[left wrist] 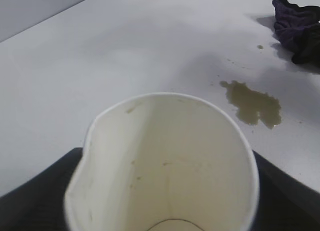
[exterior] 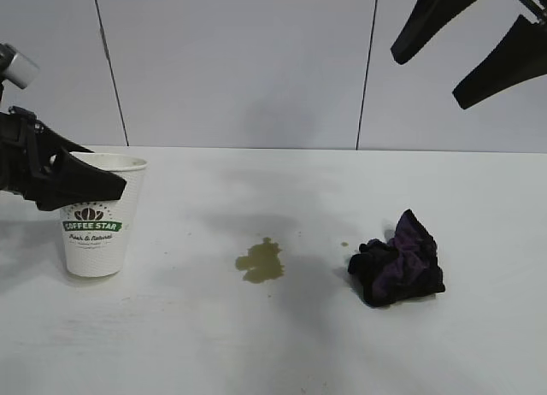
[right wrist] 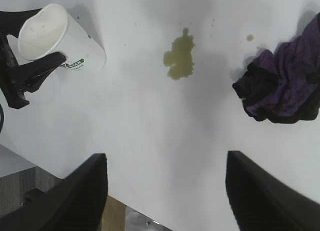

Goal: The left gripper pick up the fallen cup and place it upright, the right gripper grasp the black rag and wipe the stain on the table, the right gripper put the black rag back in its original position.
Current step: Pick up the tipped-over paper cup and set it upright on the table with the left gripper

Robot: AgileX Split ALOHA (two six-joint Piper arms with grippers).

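Upright cup [exterior: 101,220] clasped by low left pincer [exterior: 85,183] — right pincer [exterior: 470,40] aloft, spread.

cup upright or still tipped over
Upright: the cup stands on its base on the table, logo level, mouth up, left end effector around its rim.

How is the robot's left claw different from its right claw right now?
The left gripper is low at the table, its fingers on either side of the upright paper cup near the rim; the right gripper hangs high in the air holding nothing. The left is beside the cup, the right near the table's edge. Both are black with long tapered fingers.
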